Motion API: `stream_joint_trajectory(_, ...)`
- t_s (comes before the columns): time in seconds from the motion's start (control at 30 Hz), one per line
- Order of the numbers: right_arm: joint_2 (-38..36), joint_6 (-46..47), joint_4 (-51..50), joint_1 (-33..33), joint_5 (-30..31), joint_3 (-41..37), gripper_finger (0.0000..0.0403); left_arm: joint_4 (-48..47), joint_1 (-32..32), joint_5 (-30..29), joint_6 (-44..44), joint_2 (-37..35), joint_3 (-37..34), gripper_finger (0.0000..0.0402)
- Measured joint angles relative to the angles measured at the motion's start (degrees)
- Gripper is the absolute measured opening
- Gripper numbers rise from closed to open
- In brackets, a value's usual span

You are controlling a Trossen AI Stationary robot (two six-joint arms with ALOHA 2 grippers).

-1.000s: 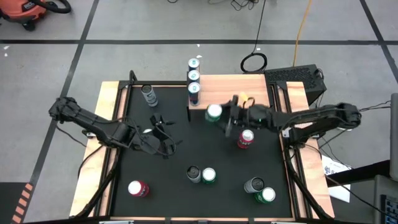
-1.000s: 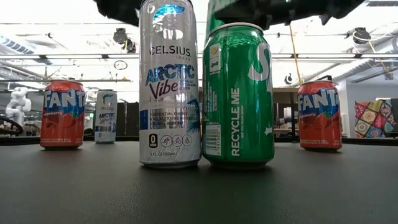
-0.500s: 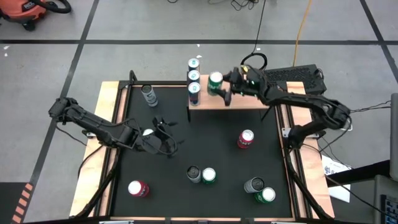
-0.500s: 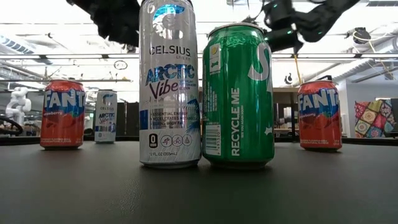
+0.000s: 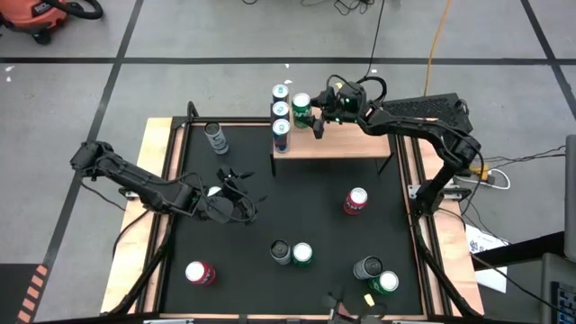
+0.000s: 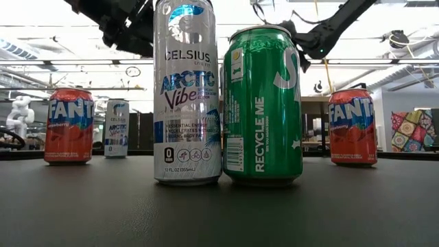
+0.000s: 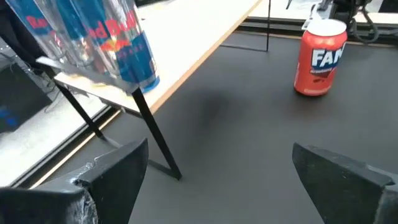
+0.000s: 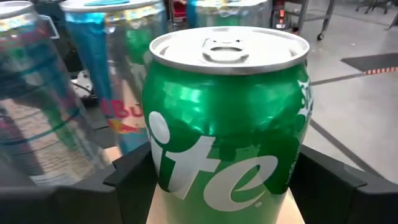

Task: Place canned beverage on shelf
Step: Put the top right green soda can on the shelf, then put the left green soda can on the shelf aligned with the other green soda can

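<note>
Our right gripper (image 5: 309, 115) is over the far end of the shelf (image 5: 346, 144), fingers (image 8: 127, 171) clamped on either side of a green Sprite can (image 5: 301, 107), which sits just beside the row of three slim cans (image 5: 280, 112) at the shelf's left end. We can't tell if the can's base is touching the board. Our left gripper (image 5: 241, 200) hangs over the black bench (image 5: 297, 211), fingers spread wide, holding nothing.
</note>
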Motion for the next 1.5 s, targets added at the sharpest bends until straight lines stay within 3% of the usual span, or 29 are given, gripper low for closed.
stream_joint_trajectory(0.33,2.0,-0.1,2.6,-2.5,-5.7,0.1,0.0293,-0.1,0.0,-1.0,0.0,0.0,-0.2,0.0398)
stream_joint_trajectory(0.57,2.1,-0.3,4.6,-2.7,-5.5,0.0,0.0349,0.0,0.0,-1.8,0.0,0.0,-0.2,0.0398)
stream_joint_trajectory(0.7,1.6,0.3,5.2,-2.7,-4.9,0.0,0.0360,-0.1,0.0,-2.3,0.0,0.0,-0.2,0.0398)
stream_joint_trajectory(0.87,-3.6,0.2,2.5,-2.2,-0.8,-0.1,0.0356,-0.2,0.0,-2.3,0.0,0.0,-0.2,0.0398)
stream_joint_trajectory(1.0,-11.2,-2.1,-6.6,-0.5,3.2,-0.1,0.0353,-0.4,-0.1,-2.3,0.0,0.0,-0.2,0.0398)
stream_joint_trajectory(1.23,-23.9,0.6,-24.5,7.5,5.6,-1.0,0.0352,-0.2,-0.1,-2.5,0.1,0.0,-0.2,0.0398)
stream_joint_trajectory(1.33,-27.9,3.7,-28.4,14.3,7.8,-3.6,0.0352,-0.1,-0.1,-2.5,0.1,0.0,-0.2,0.0398)
stream_joint_trajectory(1.5,-32.8,7.0,-29.3,29.0,16.9,-9.4,0.0352,-0.1,-0.9,-0.4,0.1,0.0,-0.2,0.0398)
